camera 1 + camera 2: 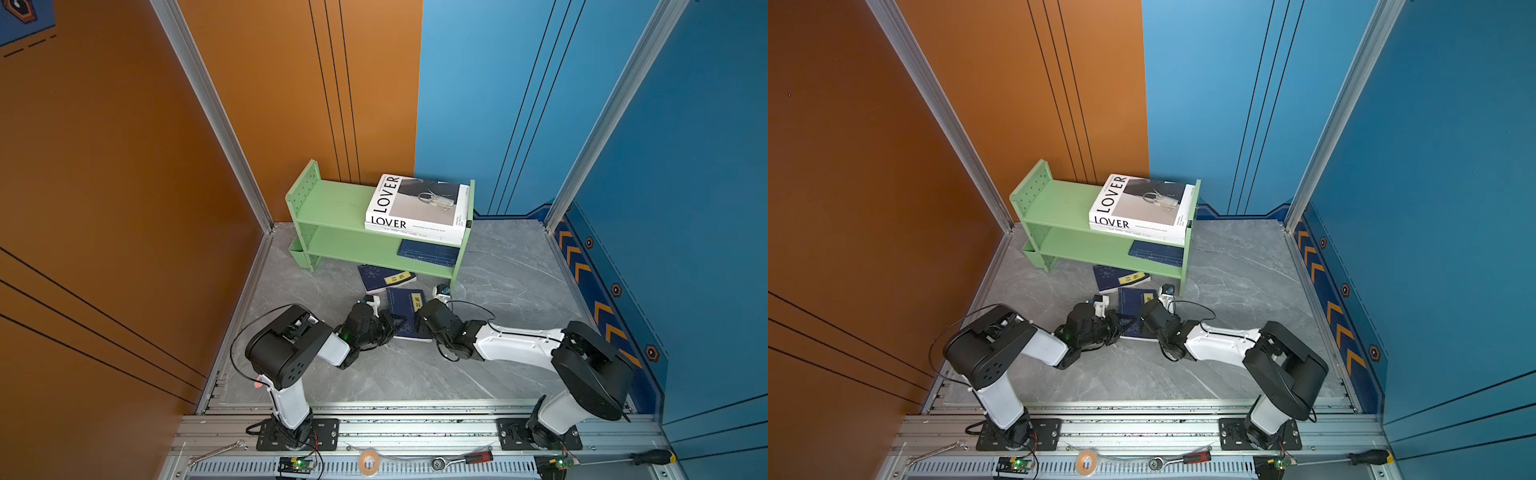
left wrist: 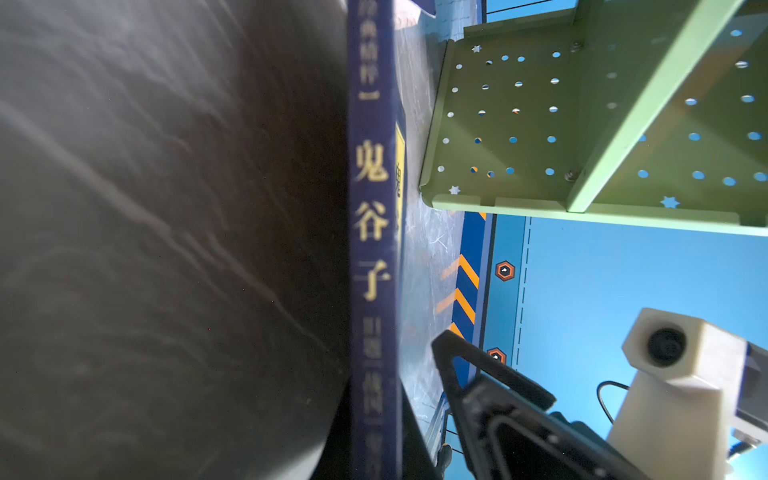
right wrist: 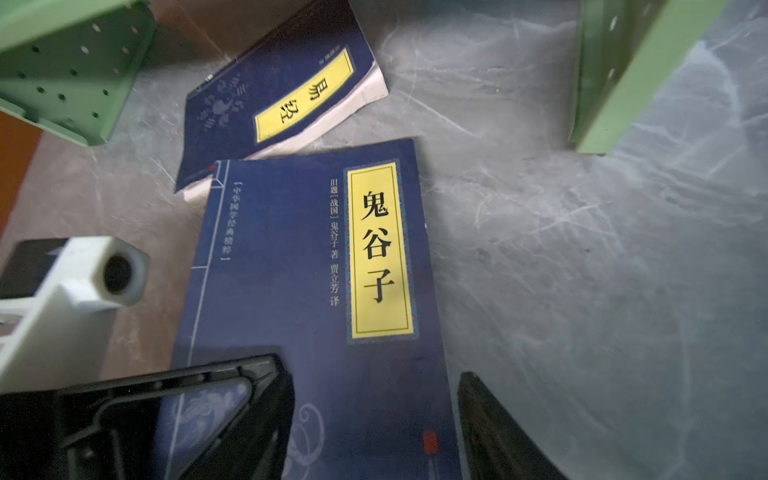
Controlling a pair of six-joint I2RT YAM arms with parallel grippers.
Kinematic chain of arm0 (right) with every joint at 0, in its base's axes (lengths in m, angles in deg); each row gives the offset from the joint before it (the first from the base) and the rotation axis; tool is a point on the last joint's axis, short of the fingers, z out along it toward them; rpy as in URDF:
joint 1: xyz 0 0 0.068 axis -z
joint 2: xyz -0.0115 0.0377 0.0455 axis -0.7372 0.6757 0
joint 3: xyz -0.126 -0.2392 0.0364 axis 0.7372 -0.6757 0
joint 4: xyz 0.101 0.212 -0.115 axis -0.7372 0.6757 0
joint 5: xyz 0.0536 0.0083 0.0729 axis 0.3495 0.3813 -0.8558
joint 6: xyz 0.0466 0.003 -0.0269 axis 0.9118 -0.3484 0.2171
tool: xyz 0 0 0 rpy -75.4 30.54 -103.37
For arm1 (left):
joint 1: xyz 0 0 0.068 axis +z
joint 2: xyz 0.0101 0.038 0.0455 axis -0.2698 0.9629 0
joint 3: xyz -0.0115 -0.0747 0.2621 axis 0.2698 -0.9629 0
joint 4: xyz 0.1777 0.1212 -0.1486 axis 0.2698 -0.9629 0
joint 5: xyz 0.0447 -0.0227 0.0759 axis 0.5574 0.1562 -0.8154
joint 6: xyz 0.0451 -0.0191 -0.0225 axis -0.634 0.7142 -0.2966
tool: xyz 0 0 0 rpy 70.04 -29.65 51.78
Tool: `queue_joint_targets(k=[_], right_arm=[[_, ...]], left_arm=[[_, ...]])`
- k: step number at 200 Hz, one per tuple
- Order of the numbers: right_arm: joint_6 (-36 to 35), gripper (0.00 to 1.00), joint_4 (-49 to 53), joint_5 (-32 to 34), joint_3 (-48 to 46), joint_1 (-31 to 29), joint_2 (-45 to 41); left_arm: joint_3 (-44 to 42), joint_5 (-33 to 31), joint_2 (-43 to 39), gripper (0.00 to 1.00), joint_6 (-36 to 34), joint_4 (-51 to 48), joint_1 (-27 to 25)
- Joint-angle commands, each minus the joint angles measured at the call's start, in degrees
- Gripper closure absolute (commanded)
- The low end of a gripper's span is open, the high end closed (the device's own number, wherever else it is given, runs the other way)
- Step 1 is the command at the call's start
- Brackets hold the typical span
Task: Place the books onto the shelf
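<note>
Shelf (image 1: 332, 208) stands at the back of the table (image 1: 519, 299), its left panel close to the orange wall (image 1: 124, 208). A small bin (image 1: 297, 250) hangs low on that panel's outer face.

Top tier: "LOVER" book (image 1: 415, 199) lies flat on a second white book (image 1: 436, 238), both pushed up to the right panel. The left half of the tier is bare board.

Lower tier: shelved navy book (image 1: 428, 252) lies flat at the right end. The rest of the tier is bare board.

On the table: far navy book (image 1: 382, 277) lies at the shelf's foot, its far edge at the lower tier's front lip. Cannot tell whether it reaches under the lip. Near navy book (image 1: 409, 305) lies just in front of it, and its far left corner overlaps the other's near corner.

Left gripper (image 1: 392, 322) is turned on its side, with its jaws closed on the near navy book's spine edge. One finger (image 3: 270, 399) lies over the cover. Cannot tell whether that edge is off the table.

Right gripper (image 1: 419, 309) sits low at the same book's right edge, jaws apart and gripping nothing. One finger (image 3: 498, 436) is off the book, just beside that edge.

Room: there is broad bare table to the right of the books, out to the blue wall (image 1: 685, 208), and more in front toward the arm bases. To the left of the books there is only a narrower strip.
</note>
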Motion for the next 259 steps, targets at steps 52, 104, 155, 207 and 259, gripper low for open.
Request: queue_joint_targets(k=[52, 104, 155, 207, 259], right_arm=[[5.84, 0.17, 4.44, 0.19, -7.9, 2.86, -20.03], [7.16, 0.08, 1.08, -3.16, -11.78, 2.93, -33.13], [9.8, 0.04, -10.72, -8.41, -14.54, 1.9, -35.94], [12.62, 0.03, -18.51, -9.77, -14.12, -1.07, -30.32], [16.36, 0.04, -26.6, -12.14, -12.94, -4.09, -21.96]], left_arm=[[-7.08, -1.07, -21.2, 1.0, 2.67, -3.37, -1.56], [1.86, -10.17, -50.71, 1.0, -11.72, -48.24, -4.75], [2.26, -8.71, -61.49, 1.0, -9.54, -51.99, 3.69], [-1.11, -10.25, -56.68, 1.0, -4.75, -38.49, 4.09], [1.17, -13.29, -53.62, 1.0, -5.67, -35.62, 4.08]])
